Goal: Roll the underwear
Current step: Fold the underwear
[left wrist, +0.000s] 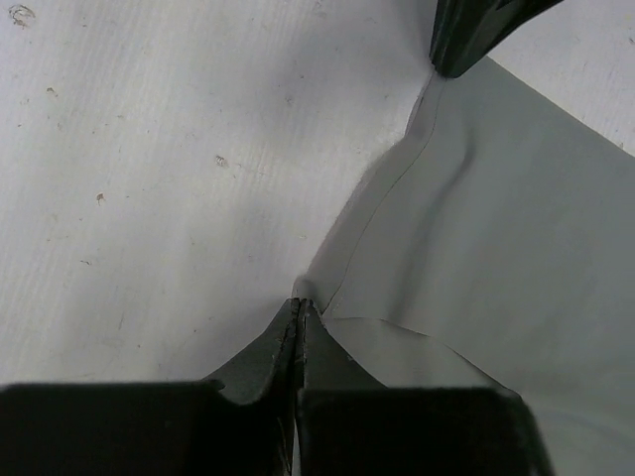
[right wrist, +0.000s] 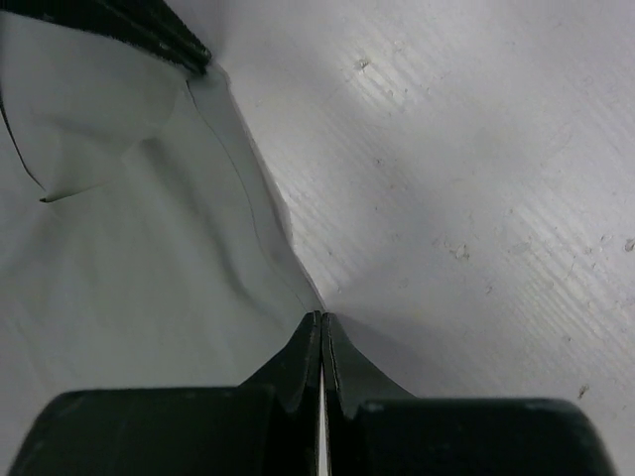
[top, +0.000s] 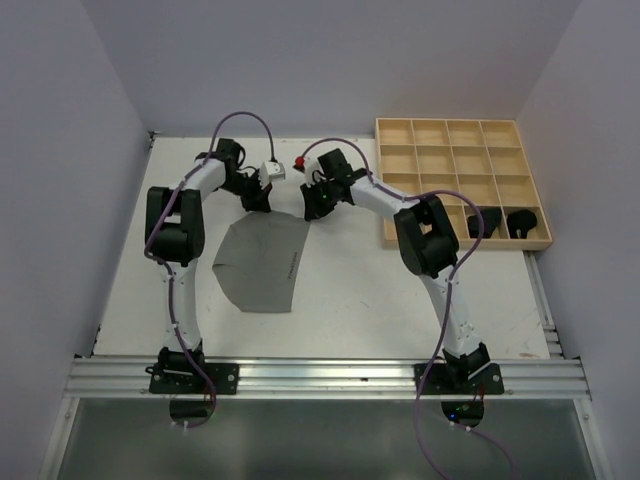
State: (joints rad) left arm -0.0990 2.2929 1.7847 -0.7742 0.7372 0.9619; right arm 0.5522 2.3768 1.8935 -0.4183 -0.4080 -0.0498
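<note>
Grey briefs (top: pixel 262 265) are lying flat on the bench (top: pixel 350 300), a bit left of centre, btw the two arms. Near side is lying smooth.

Left claw (left wrist: pixel 299 302) is sitting at the far edge of the cloth w/ its fingers pressed together. The wrist cam is showing the fabric puckering right up into the tips, so it's pinching that edge. Right claw (right wrist: pixel 320 315) is doing the same on the same far edge, just to the right. Its fingers are together too, w/ the cloth ridging up to the tips. Both are pointing down at the bench and sitting near each other. A short stretch of hem is running btw them, creasing and lifting a little. In each wrist view the other claw's tip is poking in at a top corner, touching that same edge.

Far right, a wooden grid tray (top: pixel 430 160) is sitting on the bench, well apart from the briefs. Two black rolls (top: pixel 483 222) are sitting in its near row, one each in the two rightmost compartments. They're too small in the top view to tell anything abt waistbands or how tight they're rolled.
</note>
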